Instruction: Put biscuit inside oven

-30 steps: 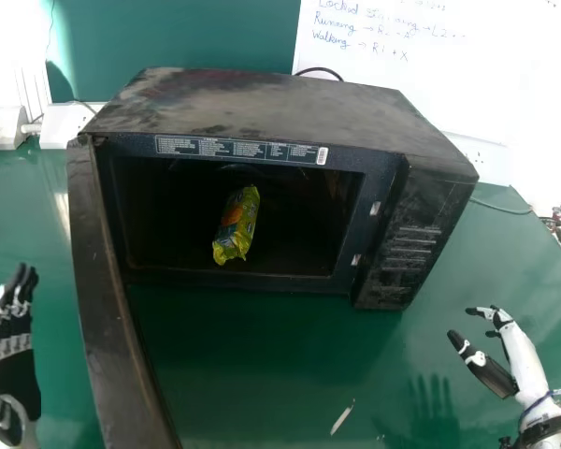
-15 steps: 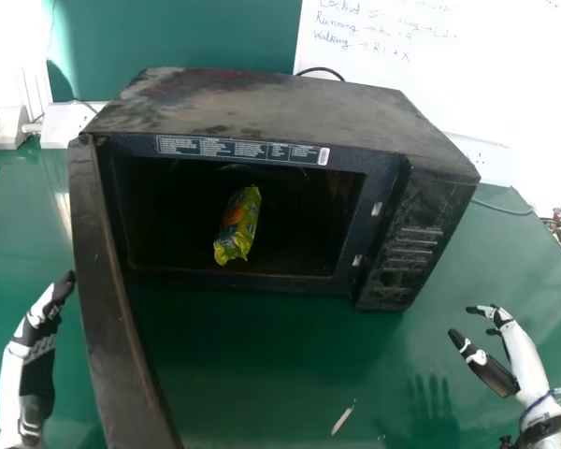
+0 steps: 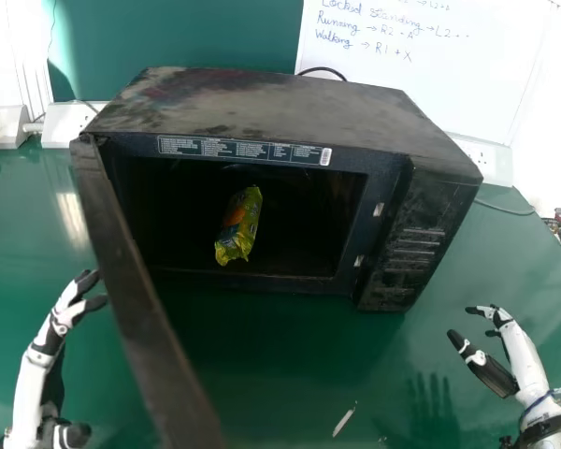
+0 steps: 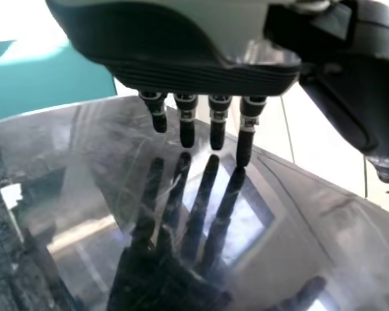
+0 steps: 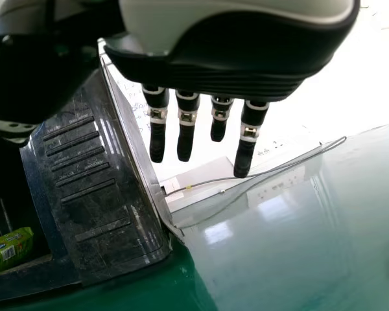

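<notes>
We took it for a lab: behind the microwave oven [image 3: 271, 105] we saw a handwritten whiteboard [image 3: 486, 79], left of it power sockets [image 3: 4, 131], beneath it a green table [image 3: 299, 383].

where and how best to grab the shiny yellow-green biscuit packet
Probably round the middle of the packet, thumb and fingers on its long sides, reaching in through the open front of the black boxy oven: the packet is long and narrow, with one end facing the opening.
</notes>
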